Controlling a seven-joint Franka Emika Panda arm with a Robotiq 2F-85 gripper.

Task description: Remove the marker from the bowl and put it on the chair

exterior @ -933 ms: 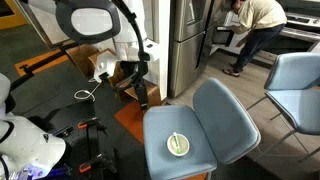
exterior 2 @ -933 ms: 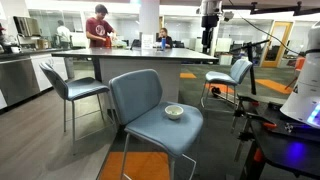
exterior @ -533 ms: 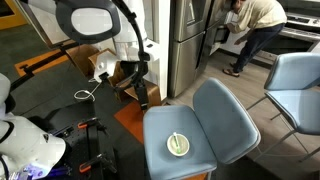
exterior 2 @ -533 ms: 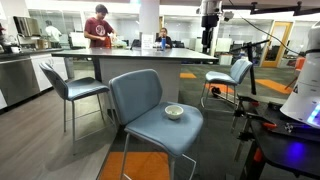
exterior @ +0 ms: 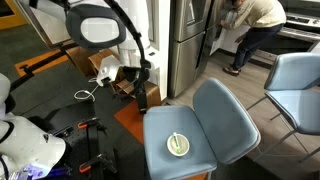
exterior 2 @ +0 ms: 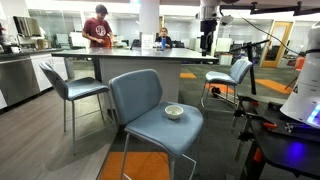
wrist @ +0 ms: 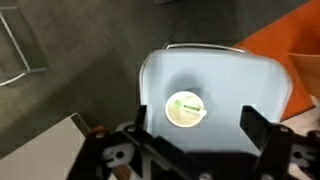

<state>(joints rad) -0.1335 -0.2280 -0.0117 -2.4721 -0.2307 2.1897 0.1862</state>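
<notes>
We have it all left to do — the marker [wrist: 190, 108] lies in the bowl [wrist: 175, 117] on the chair [wrist: 232, 78], our claw [wrist: 197, 128] hanging wide and empty above.

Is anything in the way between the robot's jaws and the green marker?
Nothing visible is. The gripper hangs open above the chair, and the marker lies uncovered in the bowl below it.

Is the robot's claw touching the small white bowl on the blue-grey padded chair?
No, the gripper hangs far above the small white bowl on the blue-grey padded chair, well apart.
</notes>
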